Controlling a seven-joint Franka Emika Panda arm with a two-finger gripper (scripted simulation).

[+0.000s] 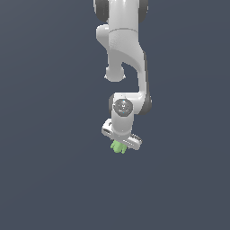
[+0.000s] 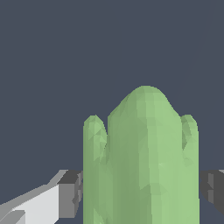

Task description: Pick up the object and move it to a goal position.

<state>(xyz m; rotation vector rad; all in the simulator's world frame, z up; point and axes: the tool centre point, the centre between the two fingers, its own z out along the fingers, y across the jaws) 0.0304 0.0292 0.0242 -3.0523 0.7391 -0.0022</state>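
Observation:
The object (image 1: 118, 147) is a small light-green lumpy ridged block. It pokes out just below my white gripper (image 1: 120, 144) in the exterior view, near the middle of the picture. In the wrist view the object (image 2: 144, 162) fills the space between my two dark grey fingertips (image 2: 70, 192), which press on its two sides. My gripper is shut on the object. Whether the object rests on the surface or is lifted off it does not show.
The white arm (image 1: 123, 54) reaches down from the top of the exterior view. A plain dark blue-grey surface (image 1: 45, 179) lies all around.

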